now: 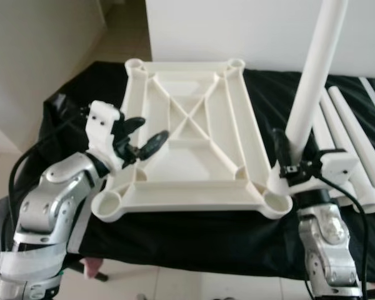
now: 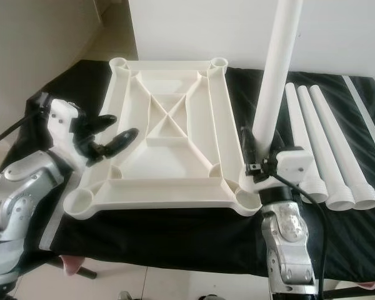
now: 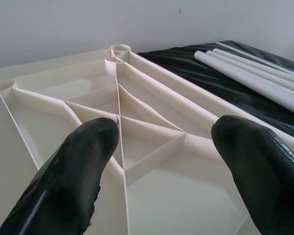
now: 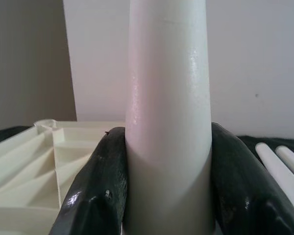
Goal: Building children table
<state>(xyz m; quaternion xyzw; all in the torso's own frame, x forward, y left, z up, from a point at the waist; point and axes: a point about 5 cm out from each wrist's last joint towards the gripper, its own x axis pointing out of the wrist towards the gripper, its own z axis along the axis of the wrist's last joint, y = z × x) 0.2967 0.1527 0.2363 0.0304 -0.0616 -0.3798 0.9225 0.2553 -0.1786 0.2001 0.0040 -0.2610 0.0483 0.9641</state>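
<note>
The cream tabletop (image 1: 194, 106) lies upside down on the black cloth, its ribs and four corner sockets facing up. A white table leg (image 1: 312, 81) stands upright at the near right corner socket (image 1: 276, 201), and my right gripper (image 1: 286, 164) is shut on its lower part; the right wrist view shows the leg (image 4: 169, 122) pinched between both fingers (image 4: 95, 191). My left gripper (image 1: 144, 136) hovers open over the tabletop's left rim, holding nothing. In the left wrist view its fingertips (image 3: 83, 166) spread above the ribbed underside (image 3: 152, 147).
Three more white legs (image 2: 328, 150) lie side by side on the black cloth (image 1: 194, 240) to the right of the tabletop. A white wall (image 1: 269, 25) rises behind the table. Pale floor tiles (image 1: 175, 284) show below the near edge.
</note>
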